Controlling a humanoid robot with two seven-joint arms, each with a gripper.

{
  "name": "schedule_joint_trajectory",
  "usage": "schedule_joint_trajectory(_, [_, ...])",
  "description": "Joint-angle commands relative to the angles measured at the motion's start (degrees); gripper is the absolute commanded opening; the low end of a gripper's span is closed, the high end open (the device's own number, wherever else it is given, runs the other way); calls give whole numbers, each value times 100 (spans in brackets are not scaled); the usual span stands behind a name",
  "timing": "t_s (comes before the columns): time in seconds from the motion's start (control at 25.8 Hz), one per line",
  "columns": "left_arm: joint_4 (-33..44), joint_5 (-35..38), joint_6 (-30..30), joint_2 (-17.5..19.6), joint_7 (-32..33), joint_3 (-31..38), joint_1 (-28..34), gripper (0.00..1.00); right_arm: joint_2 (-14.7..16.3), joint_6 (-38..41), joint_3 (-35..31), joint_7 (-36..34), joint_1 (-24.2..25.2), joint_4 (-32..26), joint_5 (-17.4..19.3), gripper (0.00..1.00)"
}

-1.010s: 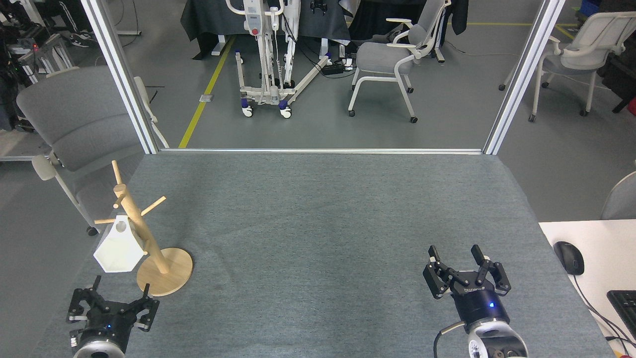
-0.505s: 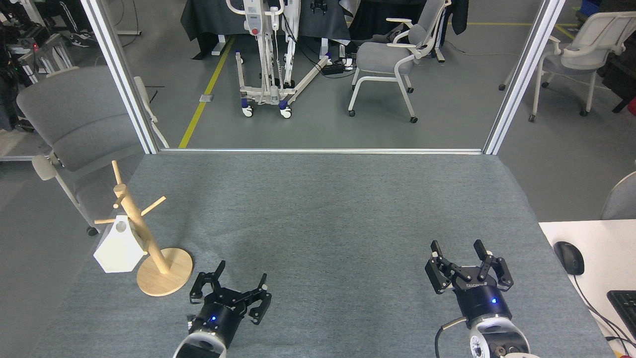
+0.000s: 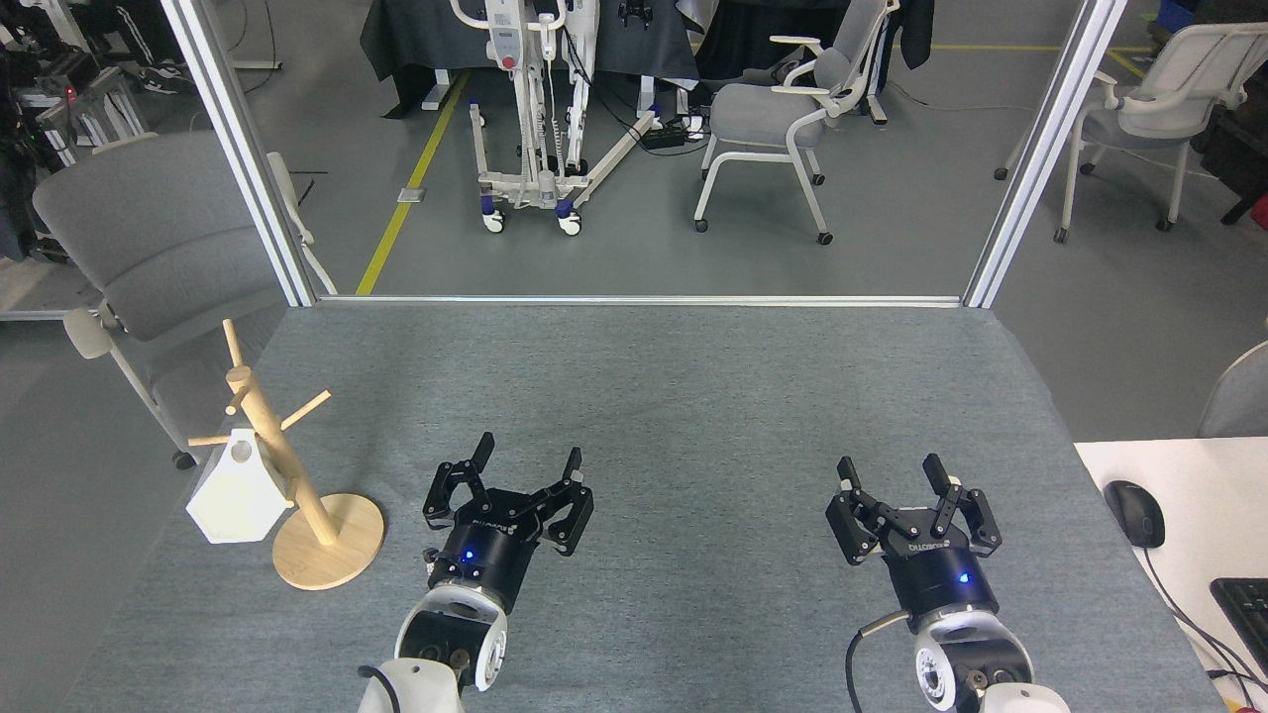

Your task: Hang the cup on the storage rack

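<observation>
The white faceted cup (image 3: 239, 492) hangs upside down on a lower peg of the wooden storage rack (image 3: 288, 473), at the table's left edge, its holed bottom turned up. My left gripper (image 3: 527, 457) stands open over the cloth, well right of the rack's round base and clear of it, holding nothing. At the front right my right gripper (image 3: 890, 468) is open too, with nothing between its fingers.
A grey cloth covers the table (image 3: 654, 396). At the right stands a white desk with a black mouse (image 3: 1134, 513) and a keyboard corner (image 3: 1246, 602). A grey chair (image 3: 149, 257) is behind the rack. Metal frame posts rise at the table's far corners.
My left gripper has swung from the front left corner beside the rack's base to the right and forward, away from the rack. The right gripper has shifted slightly left and forward. The cup stays hanging.
</observation>
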State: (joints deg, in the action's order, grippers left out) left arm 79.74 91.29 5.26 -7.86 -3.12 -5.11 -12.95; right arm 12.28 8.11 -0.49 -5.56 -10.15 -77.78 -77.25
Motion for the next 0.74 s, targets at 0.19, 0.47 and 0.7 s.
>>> schedule_joint_trajectory(0.19, [217,-24,-183,12,5,10,364,99,-33,-125,-56,170,-163,281,8,99])
schedule_joint_trajectory(0.47, [217,-33,-262,12,5,36,355,99,-33,-108,-47,161,-92,263,26,99])
schedule_joint_trajectory(0.7, [235,-24,-315,12,14,45,364,99,-33,-108,-47,152,-75,254,17,99])
